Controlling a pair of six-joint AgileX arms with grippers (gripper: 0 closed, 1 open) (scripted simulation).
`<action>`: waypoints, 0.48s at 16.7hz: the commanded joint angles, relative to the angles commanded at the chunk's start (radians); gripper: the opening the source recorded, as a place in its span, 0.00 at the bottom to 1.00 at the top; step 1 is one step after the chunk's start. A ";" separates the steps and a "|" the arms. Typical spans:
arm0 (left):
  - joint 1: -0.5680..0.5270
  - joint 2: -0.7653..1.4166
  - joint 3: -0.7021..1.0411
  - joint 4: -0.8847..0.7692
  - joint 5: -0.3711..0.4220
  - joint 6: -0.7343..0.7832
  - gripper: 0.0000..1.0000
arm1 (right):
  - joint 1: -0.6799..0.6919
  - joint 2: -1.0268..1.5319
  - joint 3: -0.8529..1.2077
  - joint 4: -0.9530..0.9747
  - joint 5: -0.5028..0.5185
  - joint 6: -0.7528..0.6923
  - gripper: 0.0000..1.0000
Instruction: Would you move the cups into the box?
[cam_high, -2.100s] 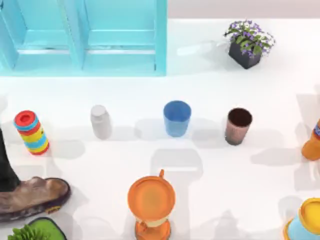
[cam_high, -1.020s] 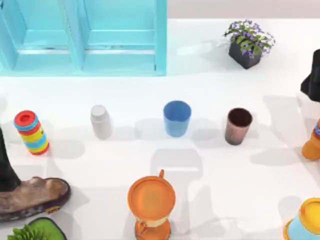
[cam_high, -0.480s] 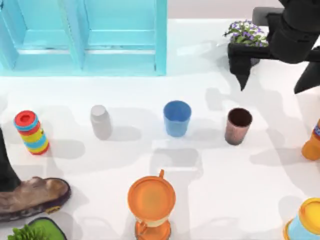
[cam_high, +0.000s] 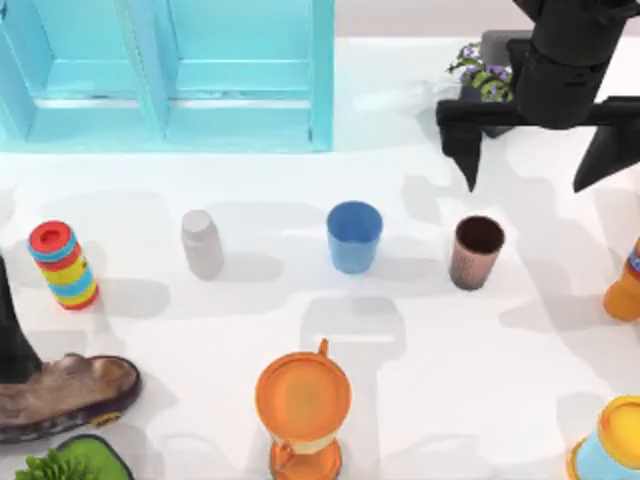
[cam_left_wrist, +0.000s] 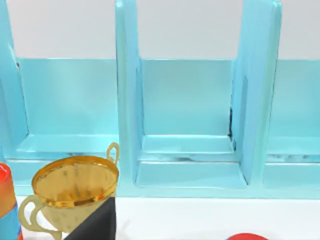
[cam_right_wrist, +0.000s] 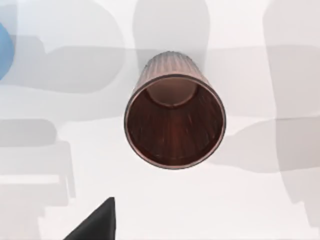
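Observation:
The light blue cup (cam_high: 354, 237) stands upright mid-table. The speckled reddish-brown cup (cam_high: 477, 252) stands upright to its right, and its dark inside faces the right wrist view (cam_right_wrist: 174, 122). My right gripper (cam_high: 534, 160) hovers open just behind the brown cup, its black fingers spread wide and nothing between them. One fingertip (cam_right_wrist: 99, 226) shows in the right wrist view. The box (cam_high: 170, 75) is a light blue shelved cabinet at the back left, and its compartments (cam_left_wrist: 187, 130) face the left wrist view. My left arm (cam_high: 10, 330) is parked at the left edge.
A grey-white bottle (cam_high: 202, 243) stands left of the blue cup, a striped stacking toy (cam_high: 63, 265) further left. An orange two-handled trophy cup stands in front, a brown shoe (cam_high: 60, 395) front left. A flower pot (cam_high: 487, 80) sits under my right arm. An orange object (cam_high: 625, 285) is at the right edge.
My right arm has come in from the right edge and swung left over the flower pot, ending behind the brown cup with fingers spread. The cups have not moved.

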 joint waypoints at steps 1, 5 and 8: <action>0.000 0.000 0.000 0.000 0.000 0.000 1.00 | -0.006 -0.002 -0.003 0.002 -0.001 0.000 1.00; 0.000 0.000 0.000 0.000 0.000 0.000 1.00 | -0.001 0.008 -0.071 0.072 0.000 -0.002 1.00; 0.000 0.000 0.000 0.000 0.000 0.000 1.00 | 0.000 0.021 -0.191 0.222 0.000 0.000 1.00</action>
